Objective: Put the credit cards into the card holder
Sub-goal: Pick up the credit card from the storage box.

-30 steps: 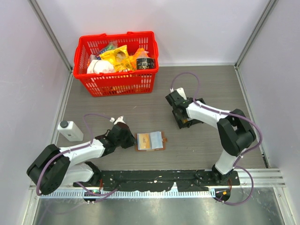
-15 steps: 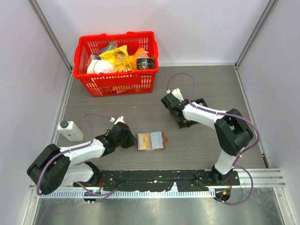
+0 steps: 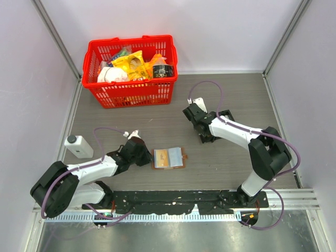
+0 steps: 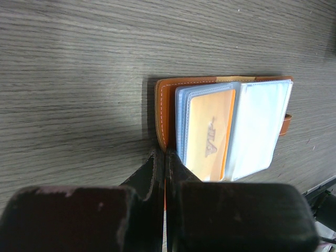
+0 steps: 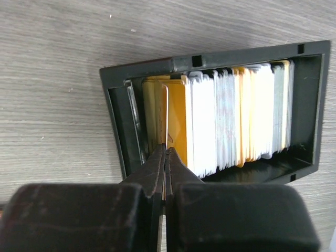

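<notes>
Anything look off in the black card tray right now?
One card stands apart from the packed stack in the black tray, pinched by the shut right gripper. That looks deliberate; nothing spilled or damaged.

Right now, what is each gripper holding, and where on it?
Right gripper: one thin yellow-orange plastic card by its near edge, in the black tray. Left gripper: the brown leather card holder by its edge.

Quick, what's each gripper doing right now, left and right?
Left gripper: shut on the card holder edge.
Right gripper: shut on one card in the black tray.
</notes>
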Controlling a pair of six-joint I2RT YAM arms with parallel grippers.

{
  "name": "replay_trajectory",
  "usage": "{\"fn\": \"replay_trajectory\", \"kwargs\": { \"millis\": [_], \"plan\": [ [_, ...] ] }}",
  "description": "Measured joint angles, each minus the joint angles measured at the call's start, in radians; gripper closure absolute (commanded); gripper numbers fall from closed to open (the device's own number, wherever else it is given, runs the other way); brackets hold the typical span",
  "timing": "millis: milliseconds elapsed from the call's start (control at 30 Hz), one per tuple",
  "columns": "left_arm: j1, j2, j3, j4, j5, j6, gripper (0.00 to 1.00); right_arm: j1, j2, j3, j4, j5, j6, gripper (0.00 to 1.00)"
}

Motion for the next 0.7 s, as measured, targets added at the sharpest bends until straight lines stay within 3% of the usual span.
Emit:
{"fn": "replay_trajectory", "kwargs": {
  "millis": [200,500,700],
  "plan": [
    [0.000,0.010,0.005,0.004,0.008,0.000,1.00,0.000,-0.016,-0.032,0.004,-0.076,0.009,0.99],
    [0.000,0.005,0.005,-0.002,0.008,0.000,1.00,0.000,-0.198,-0.023,-0.018,-0.143,0.043,0.99],
    [0.000,-0.002,0.005,-0.014,0.008,0.000,1.00,0.031,-0.298,-0.063,0.011,-0.269,0.152,0.99]
  ]
}}
